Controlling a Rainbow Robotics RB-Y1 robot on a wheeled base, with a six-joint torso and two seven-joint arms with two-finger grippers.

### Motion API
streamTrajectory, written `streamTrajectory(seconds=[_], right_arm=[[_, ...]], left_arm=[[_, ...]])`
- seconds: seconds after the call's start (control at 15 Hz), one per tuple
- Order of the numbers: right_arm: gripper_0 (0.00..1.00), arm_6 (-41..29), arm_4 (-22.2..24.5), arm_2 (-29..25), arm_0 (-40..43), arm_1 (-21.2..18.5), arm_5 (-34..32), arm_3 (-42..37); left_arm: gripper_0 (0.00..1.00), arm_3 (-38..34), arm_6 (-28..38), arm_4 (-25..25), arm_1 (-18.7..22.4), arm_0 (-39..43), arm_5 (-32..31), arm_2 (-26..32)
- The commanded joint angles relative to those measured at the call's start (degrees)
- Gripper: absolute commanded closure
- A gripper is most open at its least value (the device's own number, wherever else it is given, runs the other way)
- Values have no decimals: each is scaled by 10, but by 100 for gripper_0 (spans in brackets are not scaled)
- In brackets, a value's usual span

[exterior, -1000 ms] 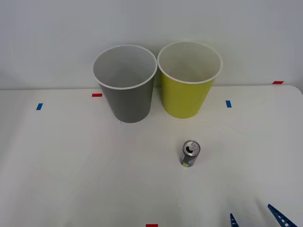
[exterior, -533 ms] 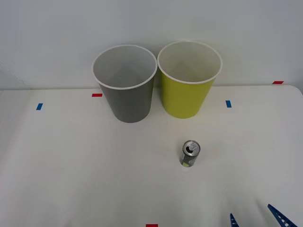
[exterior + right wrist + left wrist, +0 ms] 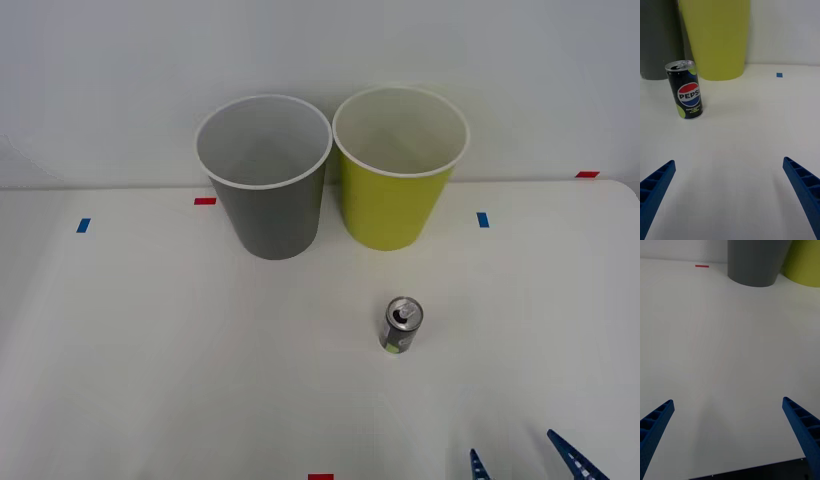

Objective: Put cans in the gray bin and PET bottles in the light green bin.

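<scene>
A small dark can [image 3: 402, 326] with a silver pull-tab top stands upright on the white table, in front of the bins; the right wrist view shows its Pepsi label [image 3: 685, 89]. The gray bin [image 3: 265, 178] and the light green bin [image 3: 398, 168] stand side by side at the back, both looking empty. My right gripper [image 3: 520, 460] is open at the table's near right edge, short of the can and to its right, with nothing between its fingers [image 3: 805, 189]. My left gripper [image 3: 728, 435] is open too, over bare table in front of the gray bin [image 3: 754, 260]. No PET bottles are in view.
Small blue tape marks [image 3: 483, 219] and red tape marks [image 3: 204, 201] dot the table [image 3: 150, 350]. A white wall rises right behind the bins. The table's near edge shows in the left wrist view.
The right gripper's fingertips have shifted a little to the left along the bottom edge of the front view. The can and both bins have not moved.
</scene>
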Motion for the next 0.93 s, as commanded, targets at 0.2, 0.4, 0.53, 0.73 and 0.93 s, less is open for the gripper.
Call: streamTrajectory(seconds=[0.2, 0.4, 0.53, 0.73, 0.93], right_arm=[[0, 23, 10, 24, -32, -11, -27, 1], [0, 26, 10, 50, -76, 17, -28, 31], [0, 31, 10, 51, -106, 25, -12, 33], [0, 33, 10, 62, -145, 34, 42, 33], [0, 34, 9, 62, -179, 49, 75, 33]], left_arm=[[0, 0, 0, 0, 0, 0, 0, 0], [0, 0, 0, 0, 0, 0, 0, 0], [0, 0, 0, 0, 0, 0, 0, 0], [0, 0, 0, 0, 0, 0, 0, 0], [0, 0, 0, 0, 0, 0, 0, 0]])
